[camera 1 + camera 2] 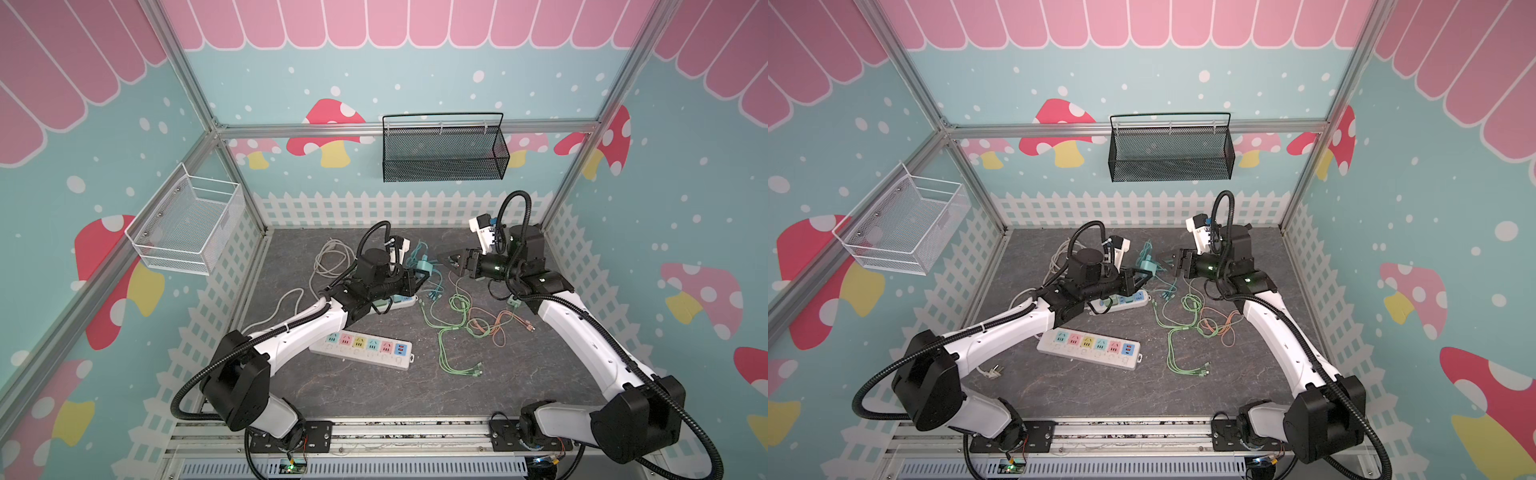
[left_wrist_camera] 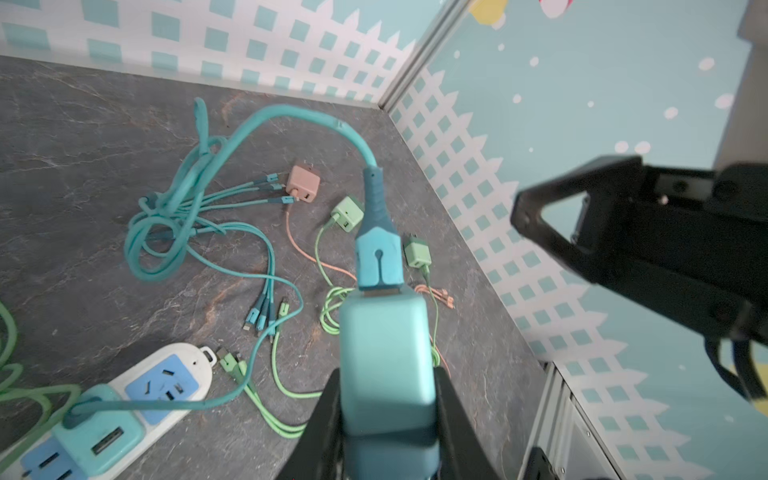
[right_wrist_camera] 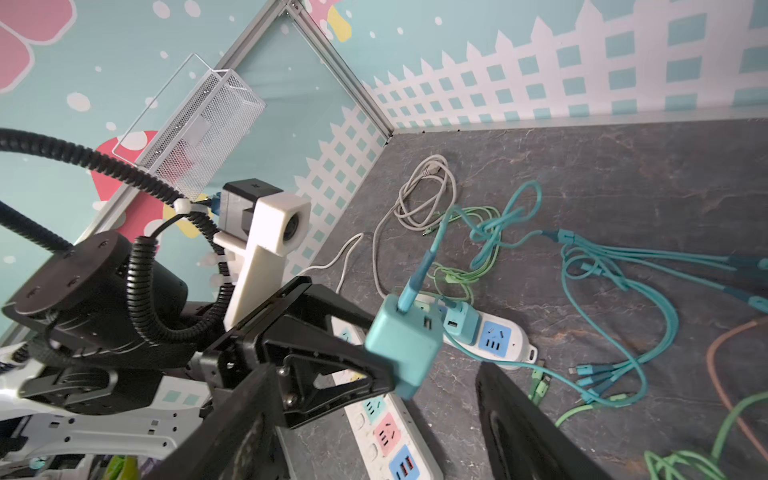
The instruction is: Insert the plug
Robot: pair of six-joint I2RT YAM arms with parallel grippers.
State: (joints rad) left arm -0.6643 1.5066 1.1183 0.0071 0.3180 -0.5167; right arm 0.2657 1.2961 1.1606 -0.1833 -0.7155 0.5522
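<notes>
Close up at the left wrist, your left pincer (image 2: 386, 399) squeezes the blue-green charger block (image 2: 384, 353), a cord plug (image 2: 378, 257) stuck in its end; at the right wrist, your right pincer (image 3: 374, 370) gapes open just beside it; in both top views it hangs above the table (image 1: 519, 374), near the blue power strip (image 1: 405, 301).

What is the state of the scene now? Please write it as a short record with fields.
left gripper: shut on charger, above the table
charger: teal, with teal cable plugged in; it is in no strip
right gripper: open, empty, facing the charger
blue strip: on the table, second charger in it
coloured strip: on the table, visible sockets free
loose: green cable, orange cable
</notes>
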